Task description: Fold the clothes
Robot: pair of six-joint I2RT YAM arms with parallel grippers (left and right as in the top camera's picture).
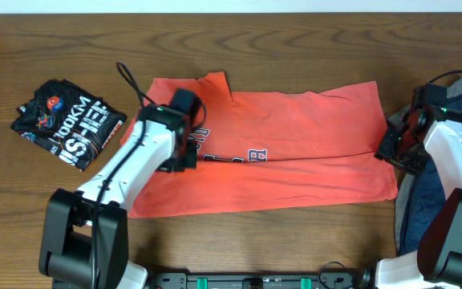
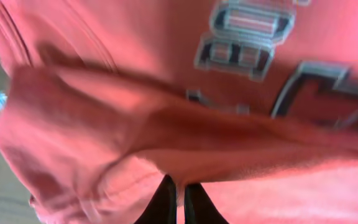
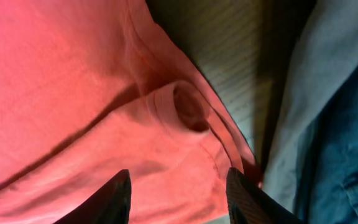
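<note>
The coral-red T-shirt (image 1: 295, 152) lies spread across the table, folded lengthwise, with its navy-and-white lettering (image 1: 255, 155) partly showing at the fold. My left gripper (image 1: 184, 154) is over the shirt's left part and is shut on a fold of the red cloth (image 2: 166, 149); the lettering (image 2: 247, 37) shows beyond it. My right gripper (image 1: 391, 148) is at the shirt's right edge, open, with its fingers (image 3: 176, 186) over a bunched hem of the red shirt (image 3: 179, 112). Navy and grey clothes (image 1: 431, 201) lie piled at the right.
A folded black printed T-shirt (image 1: 69, 122) lies at the left on the wooden table (image 1: 295, 48). The grey and navy pile also shows in the right wrist view (image 3: 328, 124), close beside the red shirt's edge.
</note>
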